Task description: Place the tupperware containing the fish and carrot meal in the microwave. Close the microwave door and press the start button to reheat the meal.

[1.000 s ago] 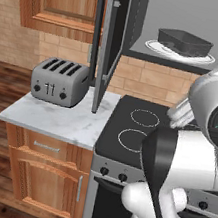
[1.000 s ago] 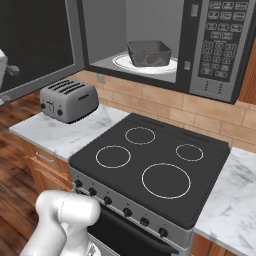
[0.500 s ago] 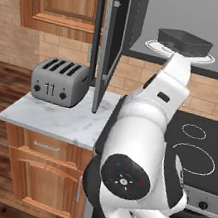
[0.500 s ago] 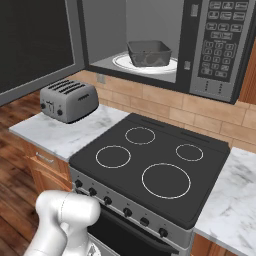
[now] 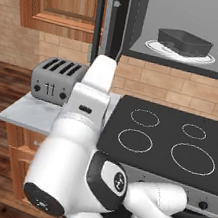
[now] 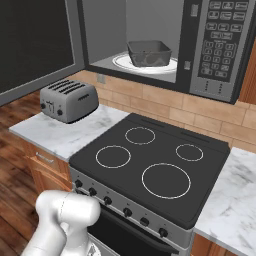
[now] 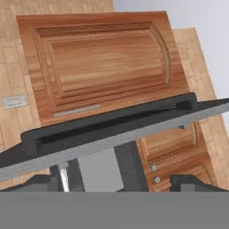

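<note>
Although the tupperware [image 6: 149, 53] already sits inside the microwave [image 6: 200, 45], resting on the round white turntable plate [image 5: 180, 52] with the fish and carrot meal hard to make out through its dark walls, the job is only partly done: the microwave door [image 5: 112, 17] stands swung out to the left, and the start button on the keypad [image 6: 216, 45] has not been pressed, as far as I can judge. Closing the door comes next, then the button. The pincer [image 7: 120, 183] holds nothing, its dark finger tips spread wide at the bottom of the hand view, which looks along the dark bar handle [image 7: 107, 123] of the door with a wooden cabinet [image 7: 100, 58] behind it. Compared with a second ago, the arm has swung left across the left base view, from over the stove [image 6: 155, 165] towards the door beside the toaster [image 5: 55, 79] on the marble surface [image 6: 65, 135]; the tub has not moved.
</note>
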{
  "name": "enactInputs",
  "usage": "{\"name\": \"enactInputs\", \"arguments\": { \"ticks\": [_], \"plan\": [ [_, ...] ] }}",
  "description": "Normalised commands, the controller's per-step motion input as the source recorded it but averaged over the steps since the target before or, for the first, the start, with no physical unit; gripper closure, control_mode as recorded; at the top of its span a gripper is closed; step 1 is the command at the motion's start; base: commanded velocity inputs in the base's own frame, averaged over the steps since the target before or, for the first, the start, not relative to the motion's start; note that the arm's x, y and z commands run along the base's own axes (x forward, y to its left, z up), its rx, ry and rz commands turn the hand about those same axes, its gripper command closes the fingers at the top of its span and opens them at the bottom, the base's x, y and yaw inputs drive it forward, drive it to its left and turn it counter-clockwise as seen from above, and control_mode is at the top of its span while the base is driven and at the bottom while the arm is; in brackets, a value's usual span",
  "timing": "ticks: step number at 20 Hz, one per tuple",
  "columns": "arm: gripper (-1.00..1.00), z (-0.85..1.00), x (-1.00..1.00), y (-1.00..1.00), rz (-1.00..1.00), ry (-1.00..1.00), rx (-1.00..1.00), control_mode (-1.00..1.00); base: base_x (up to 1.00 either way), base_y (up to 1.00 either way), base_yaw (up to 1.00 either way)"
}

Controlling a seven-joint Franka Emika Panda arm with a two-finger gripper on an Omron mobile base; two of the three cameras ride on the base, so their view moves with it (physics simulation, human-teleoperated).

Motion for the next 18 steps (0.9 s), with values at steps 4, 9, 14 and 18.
{"name": "enactInputs", "arguments": {
  "ticks": [4, 9, 14, 18],
  "plan": [
    [-1.00, -0.04, 0.09, 0.93, -0.02, 0.00, -0.09, -1.00, 0.00, 0.00, 0.00],
    [-1.00, -0.06, 0.34, 0.72, -0.05, 0.00, -0.03, -1.00, 0.00, 0.00, 0.00],
    [-1.00, -0.06, 0.64, 0.41, -0.10, 0.01, 0.00, -1.00, 0.00, 0.00, 0.00],
    [-1.00, -0.06, 0.80, 0.14, -0.16, 0.02, 0.00, -1.00, 0.00, 0.00, 0.00]
  ]
}}
